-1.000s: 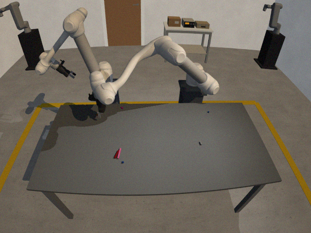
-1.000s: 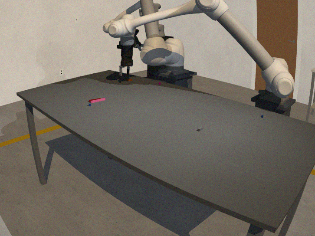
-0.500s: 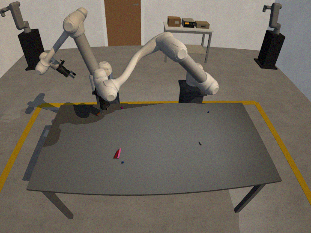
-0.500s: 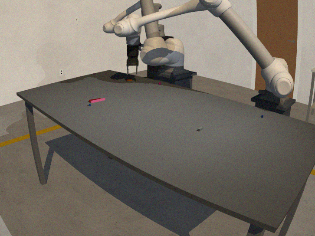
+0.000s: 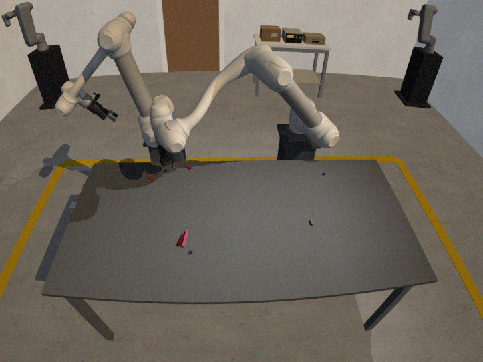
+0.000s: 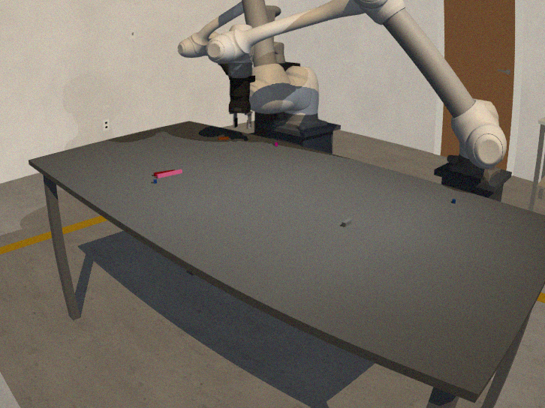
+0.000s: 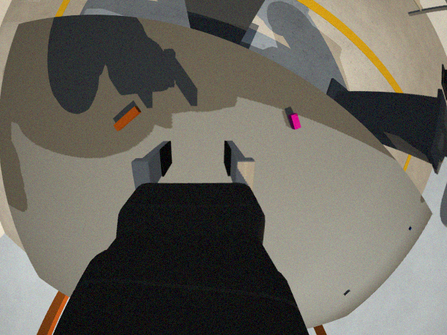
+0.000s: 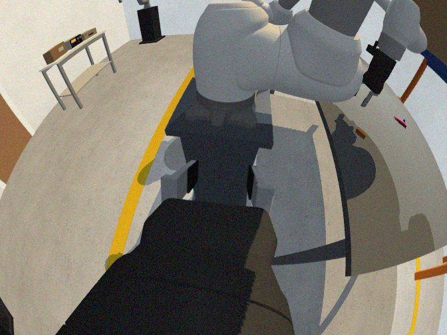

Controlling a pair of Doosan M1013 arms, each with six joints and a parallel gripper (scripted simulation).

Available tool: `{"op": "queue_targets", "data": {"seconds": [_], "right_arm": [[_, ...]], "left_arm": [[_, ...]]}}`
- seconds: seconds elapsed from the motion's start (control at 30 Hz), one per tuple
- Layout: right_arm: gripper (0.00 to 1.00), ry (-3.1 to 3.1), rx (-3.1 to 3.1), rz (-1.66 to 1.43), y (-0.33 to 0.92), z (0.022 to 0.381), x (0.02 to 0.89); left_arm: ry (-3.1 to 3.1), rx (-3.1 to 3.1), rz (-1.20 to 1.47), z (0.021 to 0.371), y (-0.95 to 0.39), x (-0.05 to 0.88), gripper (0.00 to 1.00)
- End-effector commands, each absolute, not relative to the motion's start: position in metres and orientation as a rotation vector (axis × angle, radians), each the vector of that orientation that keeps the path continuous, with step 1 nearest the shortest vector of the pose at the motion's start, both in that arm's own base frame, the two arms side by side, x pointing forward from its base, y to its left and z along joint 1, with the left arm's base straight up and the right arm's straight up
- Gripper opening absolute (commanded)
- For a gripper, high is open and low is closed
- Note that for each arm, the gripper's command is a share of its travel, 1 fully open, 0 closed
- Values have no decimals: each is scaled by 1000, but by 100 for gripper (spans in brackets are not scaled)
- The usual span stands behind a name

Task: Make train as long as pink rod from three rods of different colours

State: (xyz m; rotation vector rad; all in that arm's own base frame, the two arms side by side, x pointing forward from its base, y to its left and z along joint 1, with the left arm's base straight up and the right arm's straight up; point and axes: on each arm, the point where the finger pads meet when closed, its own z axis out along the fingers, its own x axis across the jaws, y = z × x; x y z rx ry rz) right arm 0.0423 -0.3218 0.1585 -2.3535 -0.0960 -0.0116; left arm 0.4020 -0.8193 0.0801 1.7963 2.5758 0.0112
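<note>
Hovering wide open and empty over the tabletop (image 5: 249, 257) (image 6: 272, 208) (image 7: 306, 201) (image 8: 404, 158), left end effector (image 5: 169, 168) (image 6: 242, 127) (image 7: 197, 158) (image 8: 360, 100) probably seeks the flat orange rod (image 5: 152, 176) (image 6: 224, 139) (image 7: 127, 117) (image 8: 360, 132) or magenta rod (image 5: 189, 167) (image 6: 275, 144) (image 7: 295, 121) nearby; right end effector (image 5: 115, 117) (image 8: 221, 178), open and empty, hangs aside, perhaps for clearance.

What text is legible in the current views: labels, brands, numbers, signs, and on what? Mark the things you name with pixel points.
None legible.
Cardboard box (image 5: 265, 32) (image 8: 54, 54): pale patch, too small to read.
Instrument with orange display (image 5: 291, 32) (image 8: 70, 46): display too small to read.
Rods, arms, door (image 5: 189, 22) (image 6: 477, 25): no text visible.
</note>
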Motion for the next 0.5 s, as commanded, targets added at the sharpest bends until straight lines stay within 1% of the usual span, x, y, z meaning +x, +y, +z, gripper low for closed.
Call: {"op": "queue_targets", "data": {"seconds": [0.0,0.17,0.47], "right_arm": [[100,-96,-2354,-12,-322,159,42],[100,-96,-2354,-12,-322,159,42],[100,-96,-2354,-12,-322,159,42]], "left_arm": [[2416,2005,0,82,-810,391,100],[2234,2206,0,81,-798,381,100],[2217,2223,0,81,-797,380,100]]}}
